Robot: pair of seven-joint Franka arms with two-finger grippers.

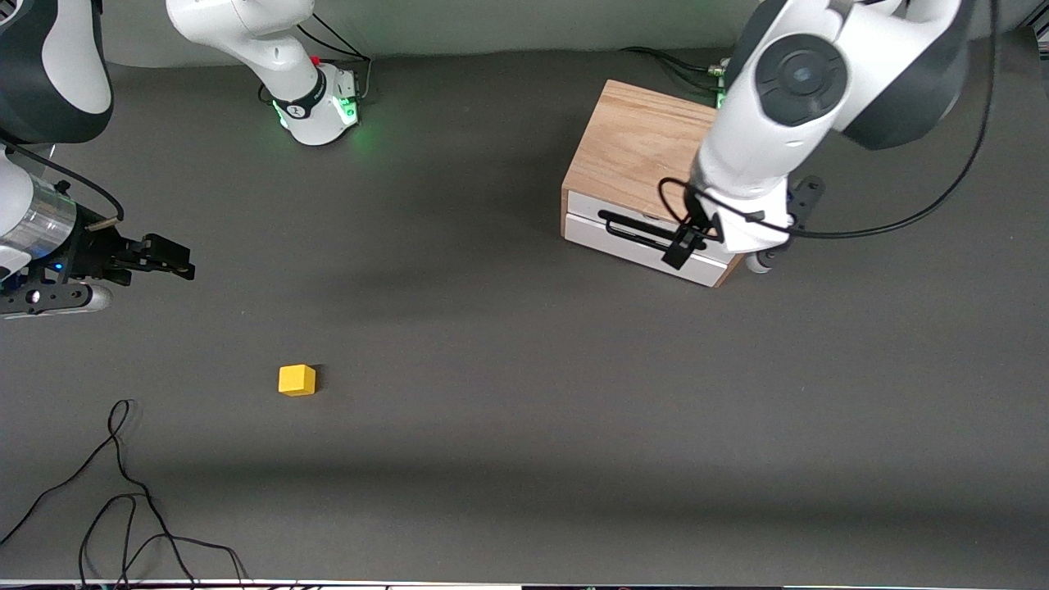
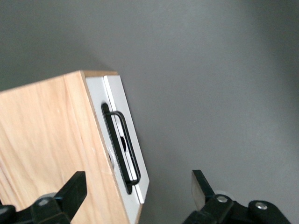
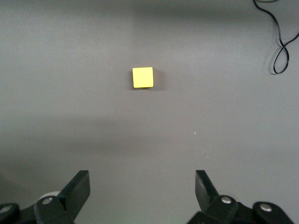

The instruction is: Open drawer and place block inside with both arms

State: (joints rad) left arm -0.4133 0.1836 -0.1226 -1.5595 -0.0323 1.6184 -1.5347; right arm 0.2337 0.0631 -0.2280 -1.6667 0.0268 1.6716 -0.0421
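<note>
The oak cabinet (image 1: 635, 139) stands toward the left arm's end of the table. Its drawer (image 1: 631, 242) is shut, with a white front and a black wire handle (image 1: 633, 232). My left gripper (image 1: 695, 243) is open over the cabinet's front edge, at the handle's end. In the left wrist view the gripper (image 2: 138, 186) has one finger over the cabinet's wooden top (image 2: 46, 140) and the other over the table, with the handle (image 2: 122, 144) between them. The yellow block (image 1: 297, 380) lies on the mat. My right gripper (image 1: 174, 259) is open and empty, up over the mat short of the block (image 3: 143, 77).
A loose black cable (image 1: 123, 483) lies on the mat near the front camera's edge, at the right arm's end; it also shows in the right wrist view (image 3: 279, 44). The right arm's base (image 1: 320, 111) stands at the table's back edge.
</note>
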